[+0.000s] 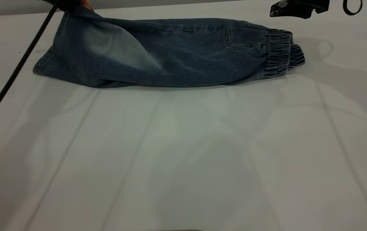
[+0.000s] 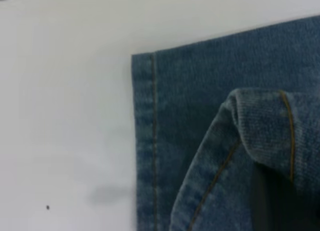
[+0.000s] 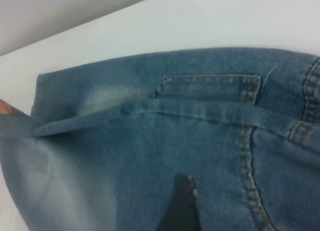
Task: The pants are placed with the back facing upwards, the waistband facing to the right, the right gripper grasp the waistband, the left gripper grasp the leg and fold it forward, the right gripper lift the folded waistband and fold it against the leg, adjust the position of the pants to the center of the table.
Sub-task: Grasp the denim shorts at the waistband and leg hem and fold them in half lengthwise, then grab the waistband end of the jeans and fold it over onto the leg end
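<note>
In the exterior view you see the pants [image 1: 170, 54] folded lengthwise across the upper half of the table [image 1: 183, 154], waistband [image 1: 279, 53] at right. The left gripper [image 1: 71, 4] sits at the upper left edge, lifting the leg hem; it pinches the cloth. The right gripper [image 1: 295, 8] hangs at upper right, apart from the cloth.

Your left wrist view shows a raised hem [image 2: 260, 126] over flat denim.

Your right wrist view shows a back pocket [image 3: 210, 86]; its pincer state cannot be told
</note>
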